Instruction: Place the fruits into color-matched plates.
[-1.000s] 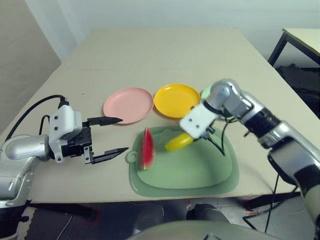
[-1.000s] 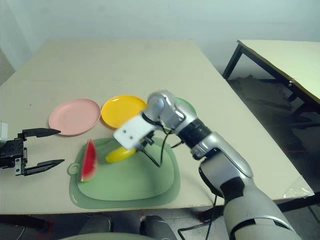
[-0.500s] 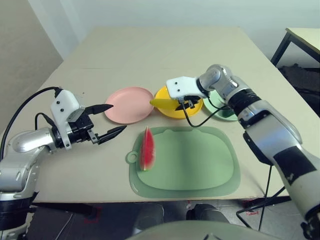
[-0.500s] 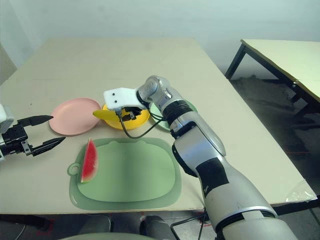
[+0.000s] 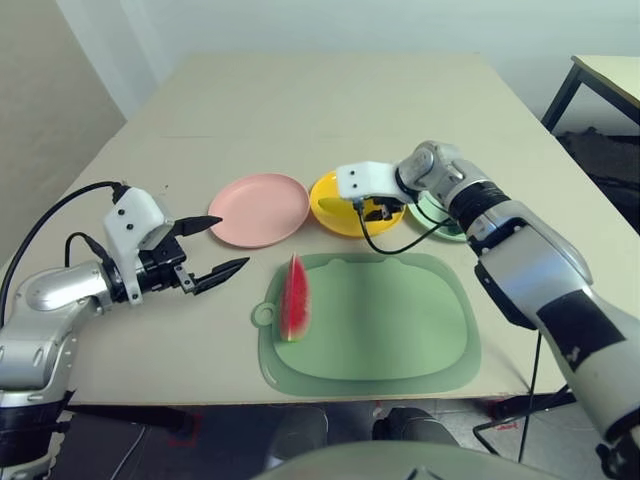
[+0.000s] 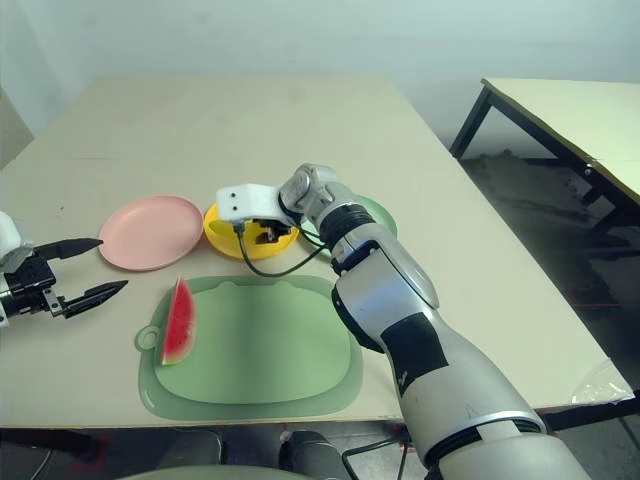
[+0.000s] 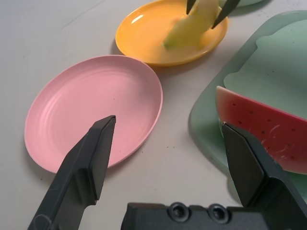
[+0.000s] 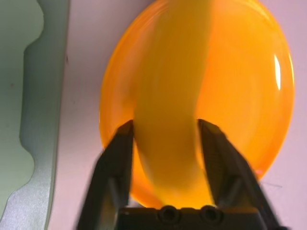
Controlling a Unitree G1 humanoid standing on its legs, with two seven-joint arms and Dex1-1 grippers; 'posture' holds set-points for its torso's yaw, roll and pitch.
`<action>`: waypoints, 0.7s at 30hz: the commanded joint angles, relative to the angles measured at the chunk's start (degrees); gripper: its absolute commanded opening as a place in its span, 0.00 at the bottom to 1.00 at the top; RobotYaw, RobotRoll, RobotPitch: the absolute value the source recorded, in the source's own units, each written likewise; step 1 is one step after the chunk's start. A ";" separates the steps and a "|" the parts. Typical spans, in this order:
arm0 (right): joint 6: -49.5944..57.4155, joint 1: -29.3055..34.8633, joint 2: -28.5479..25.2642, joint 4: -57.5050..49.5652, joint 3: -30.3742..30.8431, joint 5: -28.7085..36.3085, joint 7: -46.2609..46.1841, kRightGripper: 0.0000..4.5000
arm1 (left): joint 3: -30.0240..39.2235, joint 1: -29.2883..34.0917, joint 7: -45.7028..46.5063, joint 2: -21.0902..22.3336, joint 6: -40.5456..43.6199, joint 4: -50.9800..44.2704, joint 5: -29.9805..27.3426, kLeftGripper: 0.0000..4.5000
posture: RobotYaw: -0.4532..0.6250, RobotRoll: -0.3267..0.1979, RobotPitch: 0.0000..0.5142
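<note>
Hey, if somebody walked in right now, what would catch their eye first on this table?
Probably the right gripper over the yellow plate, a banana between its fingers. Next, the red watermelon wedge standing on the left part of the green mat, with the left gripper open beside it.

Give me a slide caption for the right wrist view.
Right gripper with the banana between its fingers, over the yellow plate.

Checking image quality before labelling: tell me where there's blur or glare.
Right wrist view: banana smeared between the fingers, glare streak on the yellow plate. Left wrist view: banana soft, watermelon and pink plate sharp. Head views: crisp, soft shadows.
</note>
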 commanded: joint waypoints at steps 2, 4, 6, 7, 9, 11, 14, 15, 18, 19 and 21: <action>-0.48 0.70 -0.30 0.47 -0.74 -1.09 0.25 0.92 | -0.19 0.05 -0.51 0.53 -0.01 0.21 0.57 1.00 | 0.64 0.62 0.00; -0.56 0.67 -0.36 0.46 -0.93 -1.16 0.20 0.99 | -0.40 -0.21 -0.63 0.53 -0.20 0.34 0.73 1.00 | 0.64 0.62 0.00; -0.76 0.59 -0.50 0.35 -1.04 -1.16 0.07 0.99 | -0.64 -0.57 -0.82 0.54 -0.45 0.48 0.89 1.00 | 0.63 0.62 0.00; -0.86 0.55 -0.56 0.30 -1.05 -1.17 0.02 0.99 | -0.68 -0.67 -0.89 0.53 -0.51 0.53 0.93 1.00 | 0.63 0.62 0.00; -1.13 0.12 -0.98 -0.40 -1.85 -0.25 0.93 0.99 | -0.96 -0.90 -1.46 0.73 -1.39 0.69 1.36 1.00 | 0.64 0.62 0.00; -0.47 -0.22 -1.91 -2.39 -4.38 2.75 4.43 0.99 | -1.40 -1.14 -2.76 1.28 -3.16 0.78 2.01 1.00 | 0.64 0.62 0.00; 2.86 1.50 -4.22 -8.13 -8.68 7.89 11.45 0.99 | -1.92 -0.97 -5.30 2.67 -5.04 0.87 2.82 1.00 | 0.66 0.62 0.00; 5.26 3.24 -5.47 -11.77 -9.87 9.65 14.11 0.99 | -2.33 -0.90 -6.51 3.46 -5.91 1.07 3.24 1.00 | 0.66 0.62 0.00; 16.23 10.93 -9.82 -27.39 -12.43 14.52 20.12 0.99 | -3.65 -1.81 -9.92 5.19 -8.72 1.83 3.88 1.00 | 0.66 0.62 0.00; 21.84 15.04 -11.89 -35.31 -13.48 16.57 21.57 0.99 | -4.48 -3.10 -11.53 5.69 -9.62 2.00 3.62 1.00 | 0.64 0.62 0.00; 32.89 22.22 -14.99 -49.40 -16.01 20.99 22.55 0.99 | -6.56 -6.18 -14.49 6.55 -11.48 2.75 3.62 1.00 | 0.64 0.62 0.00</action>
